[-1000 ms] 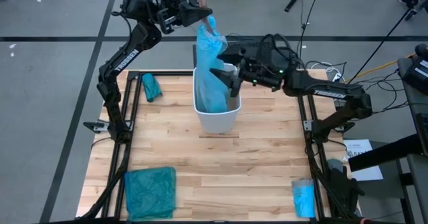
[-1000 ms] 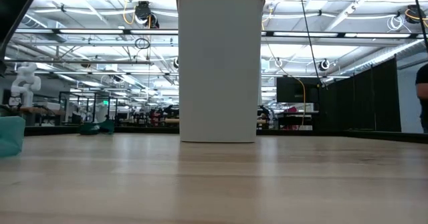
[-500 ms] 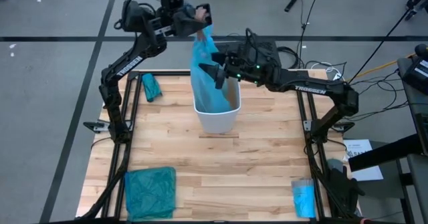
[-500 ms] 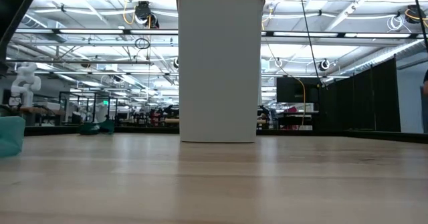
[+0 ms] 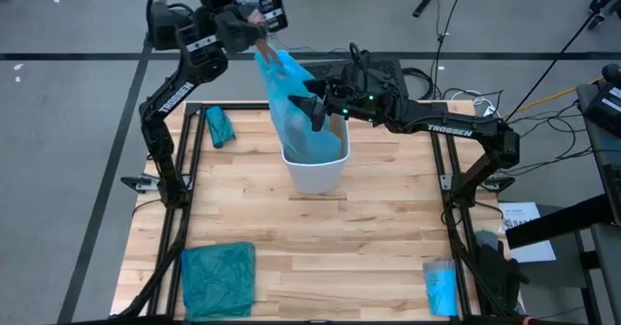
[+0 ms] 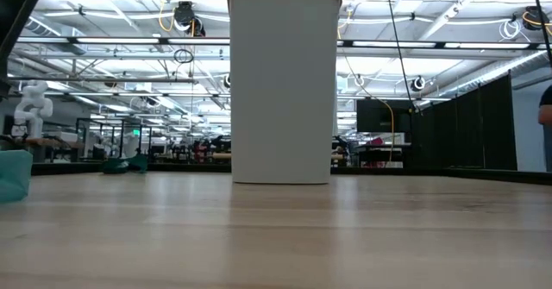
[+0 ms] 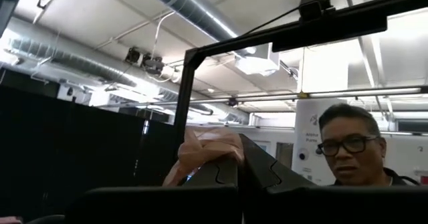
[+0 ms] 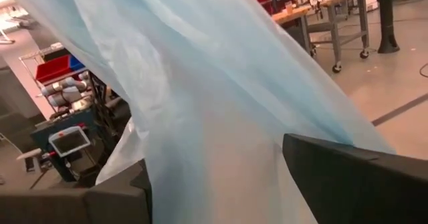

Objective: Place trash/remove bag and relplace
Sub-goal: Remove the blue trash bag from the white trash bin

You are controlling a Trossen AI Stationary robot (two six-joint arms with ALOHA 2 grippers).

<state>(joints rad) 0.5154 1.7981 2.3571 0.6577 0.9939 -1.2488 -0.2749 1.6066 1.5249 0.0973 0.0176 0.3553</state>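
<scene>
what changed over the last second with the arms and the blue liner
The left gripper, shut on the top of the bag, swung up and to the left, stretching the light-blue liner slantwise out of the white bin. The right gripper shifted a little left and down at the liner's side, its fingers narrowing around the plastic. The bin, the teal bags and the blue roll stayed put.

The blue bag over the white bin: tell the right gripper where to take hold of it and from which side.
Grip the light blue bag on its taut middle, just above the white bin's rim. The left gripper pinches its top, pulling it up in a slanted band. The right gripper is already beside it on the right arm's side, its fingers open around the film; closing there probably works.
</scene>
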